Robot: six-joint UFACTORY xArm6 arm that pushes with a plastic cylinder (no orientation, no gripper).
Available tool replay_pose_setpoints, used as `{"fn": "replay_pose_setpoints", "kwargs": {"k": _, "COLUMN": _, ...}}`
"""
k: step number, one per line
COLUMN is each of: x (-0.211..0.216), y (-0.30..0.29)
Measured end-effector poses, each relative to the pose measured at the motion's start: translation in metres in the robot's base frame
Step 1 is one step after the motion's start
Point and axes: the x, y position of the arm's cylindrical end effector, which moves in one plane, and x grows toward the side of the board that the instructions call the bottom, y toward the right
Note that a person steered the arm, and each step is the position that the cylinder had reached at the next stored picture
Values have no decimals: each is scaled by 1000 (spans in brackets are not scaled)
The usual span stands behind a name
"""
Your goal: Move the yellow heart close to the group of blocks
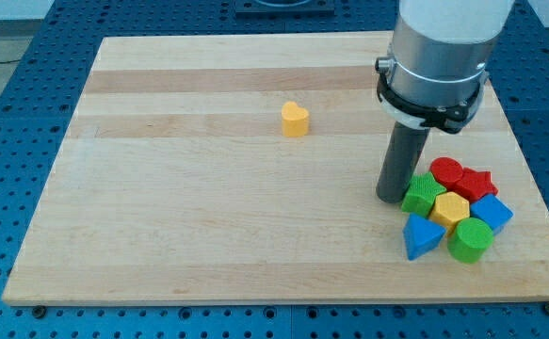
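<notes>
**Colours on the board**

The heart [295, 119] is showing yellow-orange. The board [208, 207] is showing pale wood in lengthwise stripes, ringed by a blue perforated table [29, 56]. The cluster is showing a red cylinder [446, 171], red star [477, 184], two green blocks [424, 193] [470, 240], a yellow hexagon [450, 211] and two blue blocks [421, 235] [492, 213]. My tip [390, 199] is showing dark grey.

Bright, even light, seemingly from overhead, falls on the pale surface [208, 217] with no harsh glare. Shadows are soft and short, gathered under the heart [295, 120] and blocks. Focus is fairly sharp; the top-edge arm [448, 38] looks slightly washed out.
</notes>
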Motion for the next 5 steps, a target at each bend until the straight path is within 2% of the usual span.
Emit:
{"fn": "replay_pose_setpoints", "kwargs": {"k": 1, "x": -28, "y": -19}}
{"fn": "replay_pose_setpoints", "kwargs": {"k": 3, "x": -122, "y": -34}}
{"fn": "replay_pose_setpoints", "kwargs": {"k": 4, "x": -140, "y": -78}}
{"fn": "replay_pose_setpoints", "kwargs": {"k": 5, "x": -138, "y": -106}}
